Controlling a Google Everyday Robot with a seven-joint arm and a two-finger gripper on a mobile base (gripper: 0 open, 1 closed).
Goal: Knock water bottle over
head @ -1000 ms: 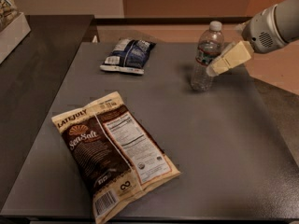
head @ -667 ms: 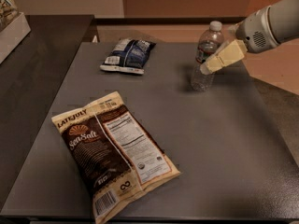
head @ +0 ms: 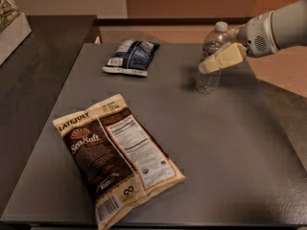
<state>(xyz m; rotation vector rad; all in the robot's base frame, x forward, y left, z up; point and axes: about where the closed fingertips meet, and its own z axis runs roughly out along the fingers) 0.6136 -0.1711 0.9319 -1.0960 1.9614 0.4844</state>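
Note:
The water bottle (head: 209, 75) is a small clear ribbed bottle with a white cap. It stands upright at the far right of the grey table (head: 225, 143). My gripper (head: 211, 63) reaches in from the right edge on a white arm. Its cream-coloured fingers (head: 224, 57) lie across the front of the bottle's upper body and hide the label band. They seem to touch the bottle.
A large brown Late July chip bag (head: 115, 155) lies flat at the front left of the table. A small blue snack bag (head: 131, 56) lies at the far middle. A darker counter (head: 33, 66) adjoins on the left, with a white box (head: 12, 25) on it.
My gripper has moved left and slightly down, from beside the bottle's right side to across its front. The bottle still stands upright in the same spot.

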